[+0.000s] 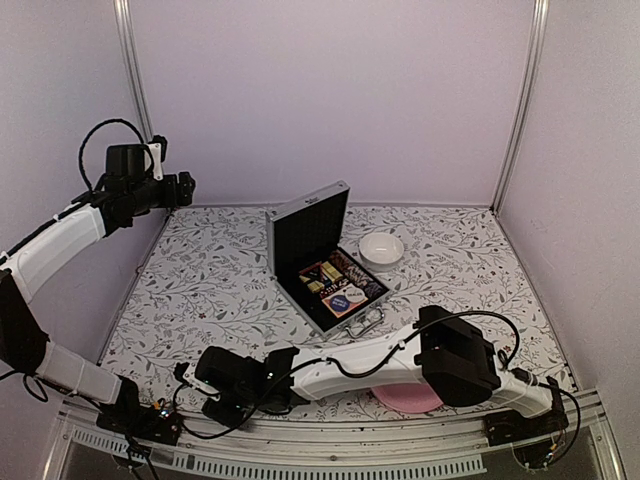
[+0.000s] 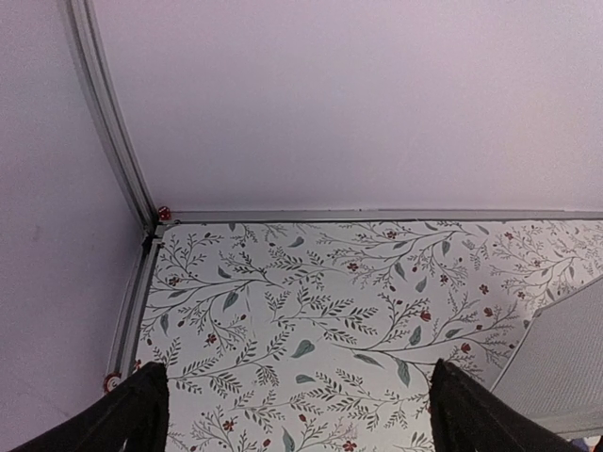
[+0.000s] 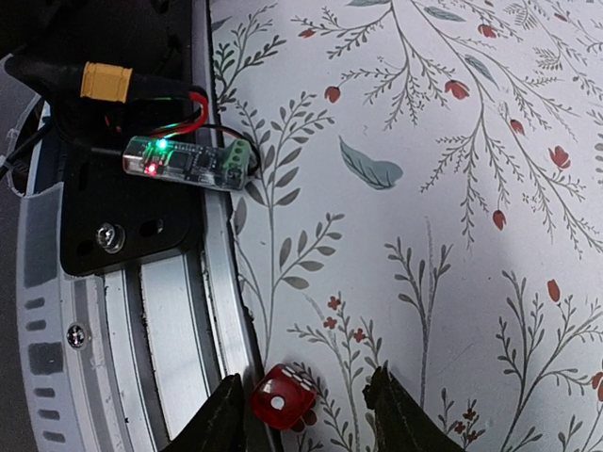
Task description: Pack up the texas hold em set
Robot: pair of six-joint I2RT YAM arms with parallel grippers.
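By the rail [image 3: 170, 320], right hand [image 3: 306, 391], tips cropped, parted around die [image 3: 281, 400]; left hand [image 2: 297, 377] spread

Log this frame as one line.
right gripper: open, straddling red die at near table edge | left gripper: open, empty, raised at far-left corner | briefcase: lid up | step: die not yet gripped

A: Non-task stuff?
B: White bowl [image 1: 381, 249], right of centre, upright on the floral table cover [image 1: 210, 280].
A: More?
B: Pink plate [image 1: 405, 402], lower right, near edge, mostly hidden.
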